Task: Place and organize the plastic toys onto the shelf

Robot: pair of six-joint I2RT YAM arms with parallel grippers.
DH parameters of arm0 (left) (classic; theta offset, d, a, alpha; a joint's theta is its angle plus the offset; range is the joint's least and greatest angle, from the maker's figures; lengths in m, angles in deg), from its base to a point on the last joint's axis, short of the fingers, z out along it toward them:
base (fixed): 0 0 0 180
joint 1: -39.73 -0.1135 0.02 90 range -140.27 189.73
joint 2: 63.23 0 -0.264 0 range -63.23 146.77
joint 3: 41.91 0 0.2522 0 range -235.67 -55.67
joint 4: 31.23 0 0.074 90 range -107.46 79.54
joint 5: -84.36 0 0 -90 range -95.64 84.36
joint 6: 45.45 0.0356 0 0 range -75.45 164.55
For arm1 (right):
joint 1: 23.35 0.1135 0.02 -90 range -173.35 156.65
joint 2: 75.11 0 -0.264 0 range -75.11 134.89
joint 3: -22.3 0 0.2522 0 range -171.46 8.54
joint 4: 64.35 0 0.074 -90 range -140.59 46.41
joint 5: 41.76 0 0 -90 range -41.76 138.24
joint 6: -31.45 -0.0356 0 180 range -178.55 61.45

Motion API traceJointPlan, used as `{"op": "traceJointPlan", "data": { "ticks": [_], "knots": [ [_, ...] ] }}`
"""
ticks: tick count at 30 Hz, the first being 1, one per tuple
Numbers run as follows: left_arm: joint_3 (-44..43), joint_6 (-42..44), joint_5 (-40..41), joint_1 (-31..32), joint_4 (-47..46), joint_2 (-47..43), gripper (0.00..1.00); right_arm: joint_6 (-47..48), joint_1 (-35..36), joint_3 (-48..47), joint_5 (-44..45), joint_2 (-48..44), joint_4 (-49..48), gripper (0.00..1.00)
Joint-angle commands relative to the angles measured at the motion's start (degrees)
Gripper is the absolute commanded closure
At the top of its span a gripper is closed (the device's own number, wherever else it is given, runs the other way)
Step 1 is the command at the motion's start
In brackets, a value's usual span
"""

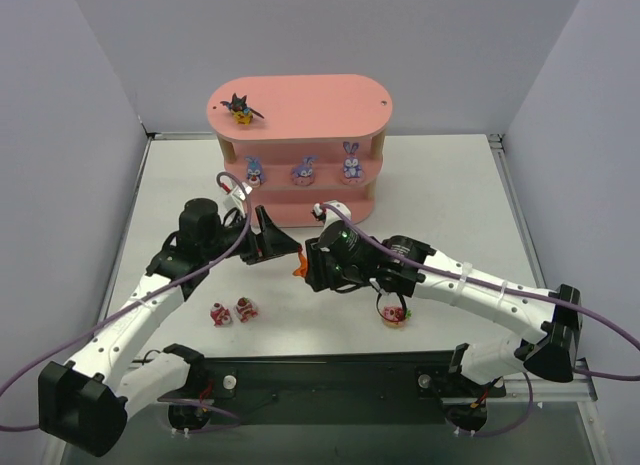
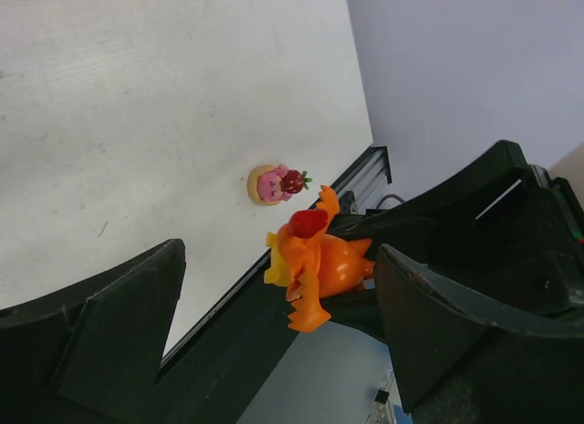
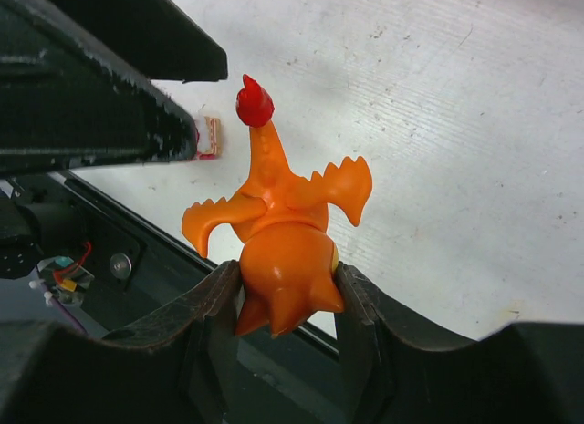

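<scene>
Pink shelf [image 1: 320, 105] holds bat [image 1: 240, 108] on top, three bunnies [image 1: 304, 170] mid-tier; orange rooster toy [image 3: 283, 251] gripped aloft; red-and-white figurines [image 1: 246, 309] on table [image 1: 450, 205].

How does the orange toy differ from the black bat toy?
The orange toy is gripped by the right gripper; the black bat toy stands atop the shelf. The orange toy has a red crest; the black bat toy has dark wings. Both are tiny figurines.

Shelf [image 1: 320, 103] top free (bat [image 1: 241, 108] at left)
</scene>
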Motion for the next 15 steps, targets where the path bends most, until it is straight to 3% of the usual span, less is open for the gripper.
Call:
{"op": "traceJointPlan", "data": {
  "ticks": [1,9,12,15],
  "knots": [
    [-0.4,-2.4,-1.8,3.0,-13.0,-0.2,0.06,0.7,-0.3,-4.9,0.2,-0.1,4.0,0.99],
    [-0.3,-1.6,0.8,6.2,-15.2,3.0,0.19,1.5,-0.5,-6.7,-1.2,0.0,4.9,0.99],
    [-0.1,-1.6,0.2,6.5,-15.3,4.0,0.32,2.3,-0.6,-7.1,-1.6,0.1,5.0,0.99],
    [-0.1,-1.7,0.2,6.7,-15.3,4.8,0.5,2.4,-0.6,-7.2,-2.0,0.4,5.0,0.99]
  ]
}}
